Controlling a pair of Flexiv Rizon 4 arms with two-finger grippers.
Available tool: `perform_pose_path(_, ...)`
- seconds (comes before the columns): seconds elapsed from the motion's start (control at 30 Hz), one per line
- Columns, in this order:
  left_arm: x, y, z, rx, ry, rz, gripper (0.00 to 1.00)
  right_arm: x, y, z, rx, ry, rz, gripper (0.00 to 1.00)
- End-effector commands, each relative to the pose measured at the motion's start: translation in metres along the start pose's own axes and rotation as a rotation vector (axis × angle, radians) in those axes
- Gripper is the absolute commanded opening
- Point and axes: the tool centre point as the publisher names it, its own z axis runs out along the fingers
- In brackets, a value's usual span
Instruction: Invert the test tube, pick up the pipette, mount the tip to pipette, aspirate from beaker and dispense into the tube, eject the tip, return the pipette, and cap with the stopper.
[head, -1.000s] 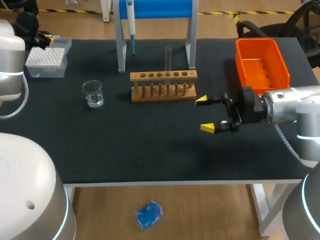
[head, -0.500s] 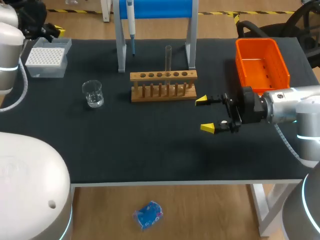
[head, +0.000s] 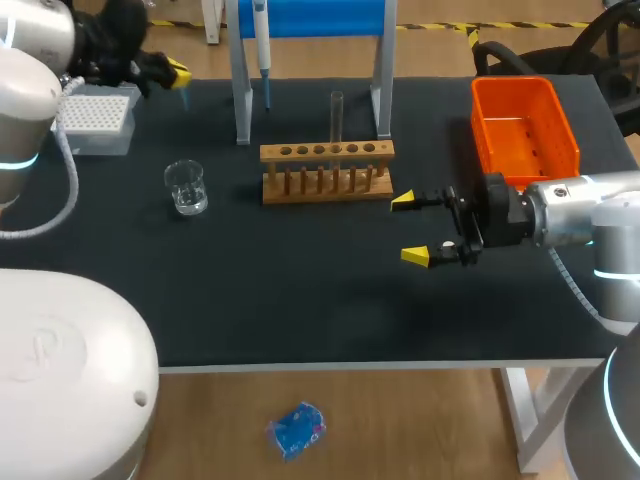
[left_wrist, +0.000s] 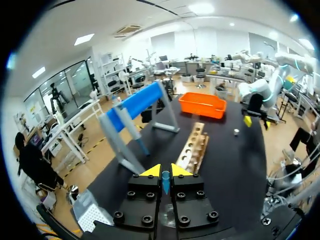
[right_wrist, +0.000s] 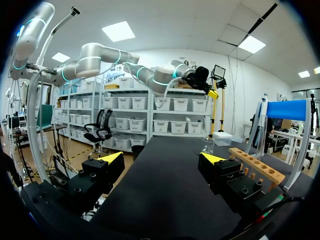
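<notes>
- Left gripper (left_wrist: 165, 171): closed on a blue pipette tip (left_wrist: 165, 183), held near the table's far edge, beside the tip box (head: 95, 118)
- Right gripper (head: 415, 228): open, beside the rack (head: 327, 172)
- Pipette (head: 261, 40): hung on the blue stand (head: 310, 17)
- Handling advised: tip to be kept straight, aligned under the pipette's shaft and pressed on squarely

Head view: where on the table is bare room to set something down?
Bare: the front strip along the near edge, left of the right hand; also the gap between beaker and rack. Crowded: the back, with tip box, stand, rack and bin.
</notes>
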Motion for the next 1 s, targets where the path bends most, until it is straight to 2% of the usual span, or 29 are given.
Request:
perform_pose_path(0.03,0.051,-0.015,-0.009,-0.022,0.052,0.038,0.0,0.001,0.0,0.0,0.001,-0.002,-0.001,1.0)
perform_pose_path(0.17,0.068,-0.018,0.0,0.001,0.108,0.049,0.0,0.001,0.0,0.0,0.001,-0.002,-0.001,1.0)
perform_pose_path(0.77,0.068,-0.018,0.0,0.001,0.108,0.049,0.0,0.001,0.0,0.0,0.001,-0.002,-0.001,1.0)
perform_pose_path(1.0,0.118,-0.033,0.028,0.005,0.216,0.072,0.0,-0.003,0.0,0.005,0.011,0.008,0.001,1.0)
